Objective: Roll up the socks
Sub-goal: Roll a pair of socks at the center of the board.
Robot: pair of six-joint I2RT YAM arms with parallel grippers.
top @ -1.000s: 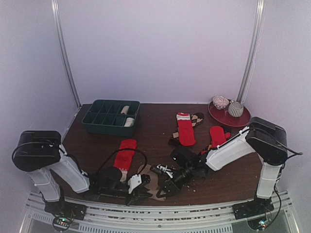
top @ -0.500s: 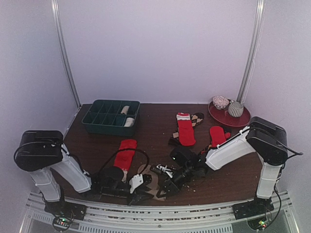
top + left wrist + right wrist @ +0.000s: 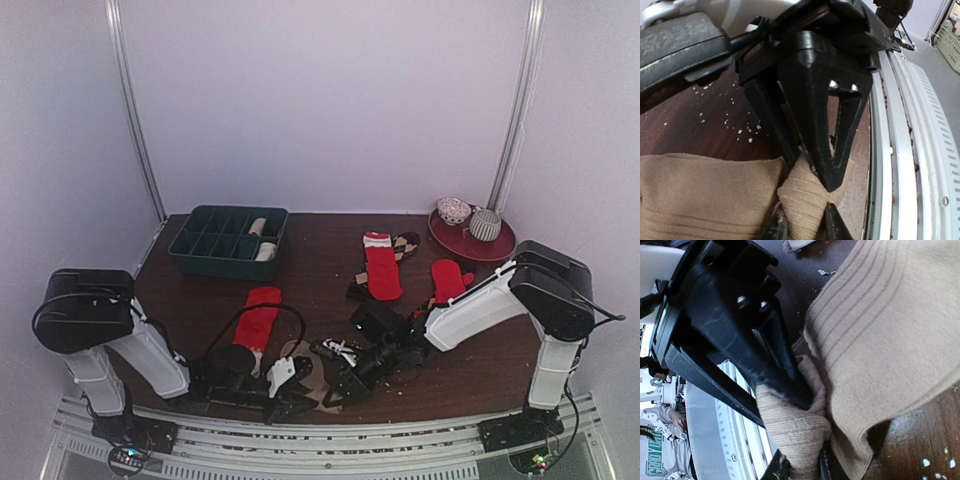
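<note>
Left tool (image 3: 804, 226), right tool (image 3: 803, 465): both pinching tan sock (image 3: 705, 190) | green tray (image 3: 215, 268): two rolled socks (image 3: 263, 240), right-hand compartments

A robot lab test cell: a left arm (image 3: 140, 352) and right arm (image 3: 480, 310) bolted to a slotted metal rail (image 3: 400, 442), plain pale walls (image 3: 320, 100) with metal poles (image 3: 135, 110) boxing in a dark table (image 3: 320, 262), where props are laid out: socks (image 3: 382, 272), a green tray (image 3: 188, 256), a red plate (image 3: 447, 236) with bowls (image 3: 485, 224)
</note>
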